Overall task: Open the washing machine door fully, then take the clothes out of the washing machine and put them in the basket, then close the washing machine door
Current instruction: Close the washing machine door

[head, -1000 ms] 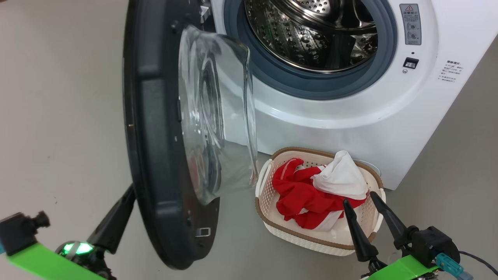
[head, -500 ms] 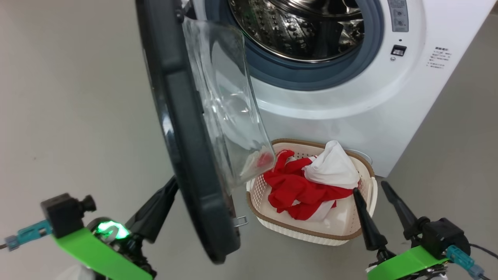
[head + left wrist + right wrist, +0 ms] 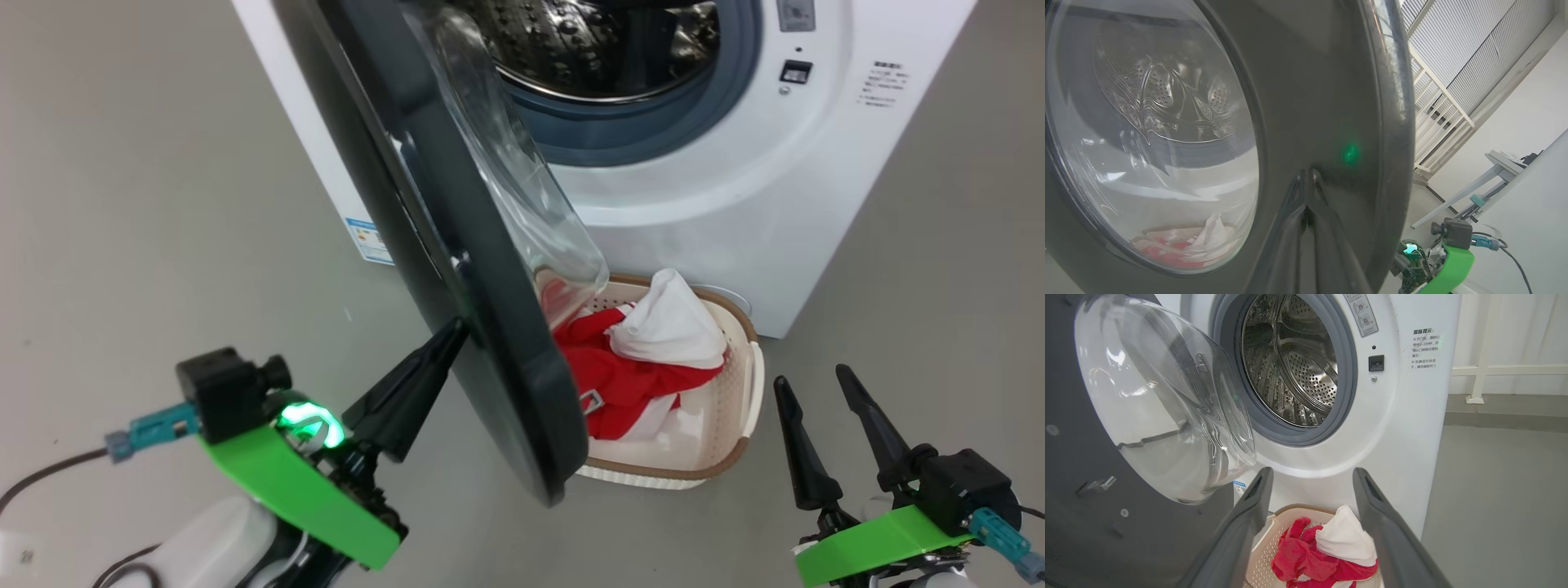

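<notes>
Head view, door: the washing machine door [image 3: 498,359] stands half-swung before the washing machine [image 3: 735,204]; the left claw [image 3: 457,331], fingers together, rests its tip on the outer face.
Head view, basket: the clothes [image 3: 629,384] lie in the basket [image 3: 739,441] on the floor [image 3: 163,204] at the machine's foot; the right claw [image 3: 812,380] hangs apart beside it.
Left wrist view, rim: stiff, glossy, likely slippery; the wide rim near its free edge looks a safer push point than the glass bowl [image 3: 1151,134].
Right wrist view, drum: the drum [image 3: 1294,367] looks empty; the basket sits under the door's swing, the white garment [image 3: 1345,539] likeliest to brush it.
</notes>
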### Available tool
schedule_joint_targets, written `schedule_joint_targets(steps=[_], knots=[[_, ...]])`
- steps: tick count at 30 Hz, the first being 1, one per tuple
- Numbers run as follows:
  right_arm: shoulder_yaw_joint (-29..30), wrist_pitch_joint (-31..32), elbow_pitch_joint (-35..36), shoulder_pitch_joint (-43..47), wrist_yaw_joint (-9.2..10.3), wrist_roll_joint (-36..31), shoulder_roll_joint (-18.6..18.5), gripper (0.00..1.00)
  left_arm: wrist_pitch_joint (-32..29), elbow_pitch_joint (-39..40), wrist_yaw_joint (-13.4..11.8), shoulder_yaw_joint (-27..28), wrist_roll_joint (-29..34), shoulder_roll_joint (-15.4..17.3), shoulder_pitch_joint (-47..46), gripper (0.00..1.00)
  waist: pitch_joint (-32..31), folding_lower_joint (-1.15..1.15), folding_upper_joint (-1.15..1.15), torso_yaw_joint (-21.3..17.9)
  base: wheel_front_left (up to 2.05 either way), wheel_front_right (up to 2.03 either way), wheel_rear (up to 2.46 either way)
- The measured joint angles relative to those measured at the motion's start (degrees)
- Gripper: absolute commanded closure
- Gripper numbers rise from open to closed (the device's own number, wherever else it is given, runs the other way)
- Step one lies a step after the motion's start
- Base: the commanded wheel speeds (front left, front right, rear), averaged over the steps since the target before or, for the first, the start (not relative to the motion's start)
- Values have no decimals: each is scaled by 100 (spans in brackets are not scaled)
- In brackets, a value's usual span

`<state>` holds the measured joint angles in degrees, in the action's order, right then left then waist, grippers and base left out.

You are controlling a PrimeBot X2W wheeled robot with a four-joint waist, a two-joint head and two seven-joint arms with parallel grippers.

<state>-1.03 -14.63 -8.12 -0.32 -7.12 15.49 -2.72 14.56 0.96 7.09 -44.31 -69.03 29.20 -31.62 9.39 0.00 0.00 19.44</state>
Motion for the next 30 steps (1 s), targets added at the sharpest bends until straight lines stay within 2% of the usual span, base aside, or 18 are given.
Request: schedule_joint_targets(steps=[7,30], knots=[[99,0,68,-89,0,0,0,0,-1,-321,0,-41,103,-301,-404,100,161,0,0,-240,0,0,0],[179,0,176,-427,0,62,-1,0,-1,-1212,0,-18,271,-800,-1746,100,849,0,0,-1020,0,0,0]])
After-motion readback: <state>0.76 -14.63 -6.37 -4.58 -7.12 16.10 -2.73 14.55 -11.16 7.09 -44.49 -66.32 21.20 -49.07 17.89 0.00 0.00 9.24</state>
